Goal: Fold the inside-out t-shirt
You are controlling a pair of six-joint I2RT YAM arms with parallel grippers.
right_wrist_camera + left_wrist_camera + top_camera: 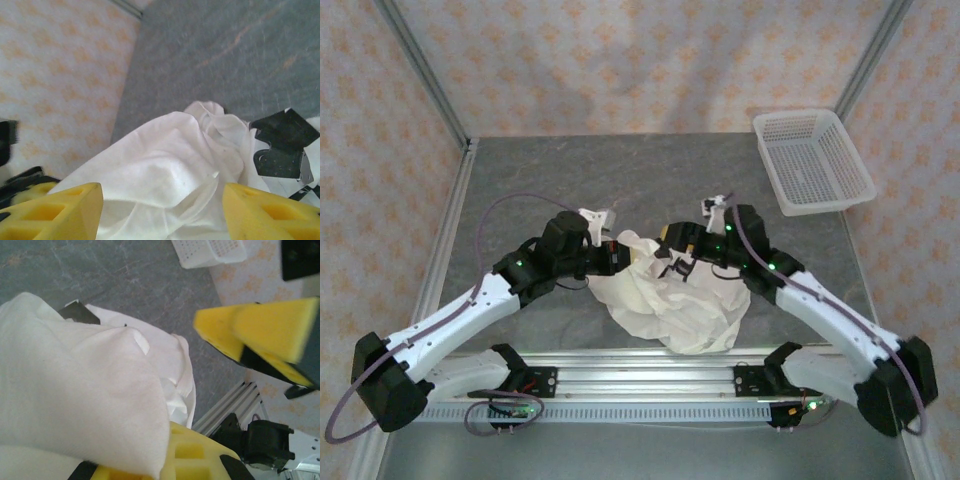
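Cream cotton, soft and wrinkled, is bunching in a heap: the inside-out t-shirt (670, 300) is lying mid-worktop toward the near edge. The left pincer (620, 252) is clenching a fold of it. The right pincer (672, 256) is hanging released, its yellow foam pads (50, 210) apart over the cloth. The grey mottled worktop (540, 180) is stretching open toward its far and left edges. A rigid white mesh basket (770, 165) is sitting at the far right corner.

Both arms reach inward, left tool (618, 251) clamped shut, right tool (671, 258) with jaws spread apart.
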